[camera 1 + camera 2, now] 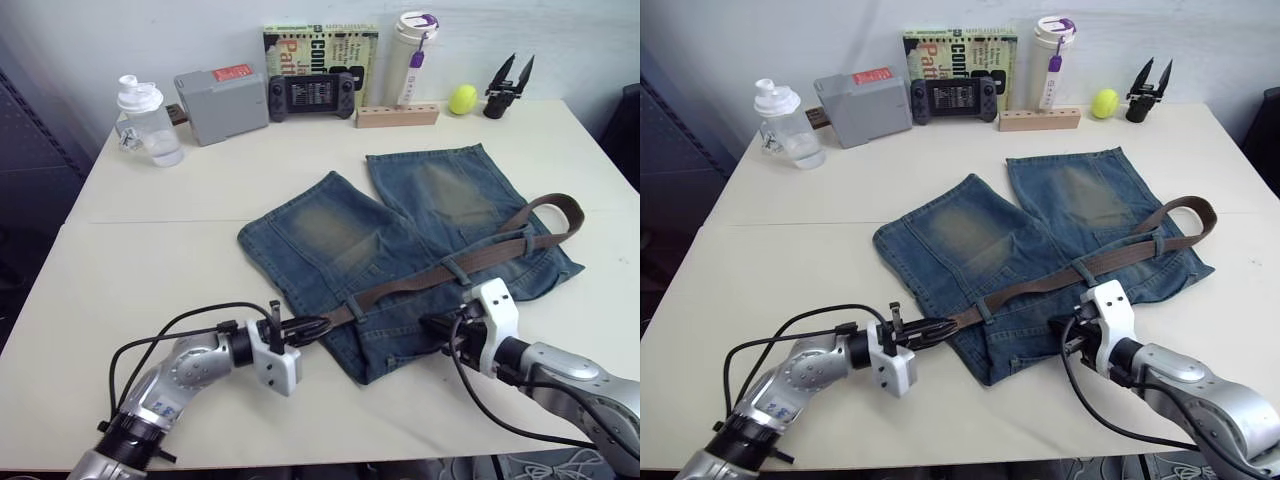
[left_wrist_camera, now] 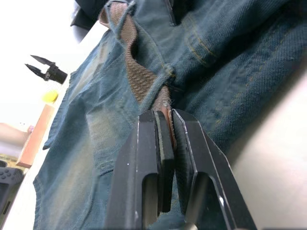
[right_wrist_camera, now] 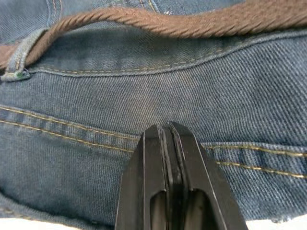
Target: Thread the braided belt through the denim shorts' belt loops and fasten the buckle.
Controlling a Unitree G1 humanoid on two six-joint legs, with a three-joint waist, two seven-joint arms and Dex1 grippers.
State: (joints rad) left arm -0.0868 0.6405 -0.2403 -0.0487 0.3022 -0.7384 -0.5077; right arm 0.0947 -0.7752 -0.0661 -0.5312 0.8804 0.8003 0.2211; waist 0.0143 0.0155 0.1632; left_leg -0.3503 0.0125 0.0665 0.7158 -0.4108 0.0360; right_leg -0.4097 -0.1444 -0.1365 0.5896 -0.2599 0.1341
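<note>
Denim is the ground of this scene: the denim shorts (image 1: 400, 250) lie flat on the table (image 1: 150, 250), waistband nearest you, legs pointing away toward the far edge. Note the braided belt (image 1: 440, 272), whose long axis runs diagonally along the waistband from your near left up to your far right, where it curls back in a loose loop (image 1: 555, 210) past the edge of the cloth. It passes under at least two of the belt loops (image 1: 455, 268), with another near its left end (image 1: 352, 308).

Your left gripper (image 1: 300, 328) sits at the left corner of the waistband, in line with the strap. In the left wrist view its fingers (image 2: 187, 158) are nearly together and pinch the belt's near end, the strap running straight away from them through a loop. The belt therefore lies directly ahead of this gripper, along its own pointing direction; a pull back along that line would likely draw more strap through the loops.

Your right gripper (image 1: 435, 326) rests on the denim just below the waistband, near the middle of the shorts. In the right wrist view its fingers (image 3: 156, 158) are pressed together with nothing between them, tips against the cloth; the belt crosses just beyond them, lying across their direction.

You cannot make out the buckle in these views, so which end carries it stays unsettled. The left arm is the one engaged with the strap.
</note>
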